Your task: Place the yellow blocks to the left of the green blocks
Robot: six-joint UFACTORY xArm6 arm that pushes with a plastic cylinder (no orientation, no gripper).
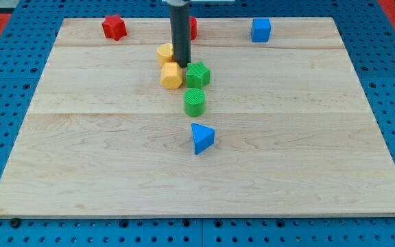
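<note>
Blocks crowd the upper middle of the pale wooden board point(101, 165), which lies on a blue pegboard surface point(5, 82). The arm carries no gripper, so there is nothing to spread or press together: only the straight dark rod point(179, 31), coming down from the view's top. The rod's lower end, my tip point(183, 64), sits in the gap between the yellow and green blocks.

At about eight o'clock from my tip lies the yellow hexagonal block point(172, 75), touching or very nearly touching it. A second yellow block point(164, 53), rounded and partly hidden by the rod, sits at ten o'clock, just above the first. The green star-shaped block point(198, 74) rests at four o'clock from my tip, right beside it, and the green cylinder point(195, 101) stands at six o'clock from that star, close below. So both yellow blocks lie to the left of both green ones.

A blue triangular block point(201, 138) lies at six o'clock from the cylinder, apart from it. Along the board's far edge sit a red star-shaped block point(114, 27) at eleven o'clock, a red block point(193, 27) mostly hidden behind the rod, and a blue cube point(260, 29) at one o'clock.

Wide bare wood stretches toward the left, right and near edges.
</note>
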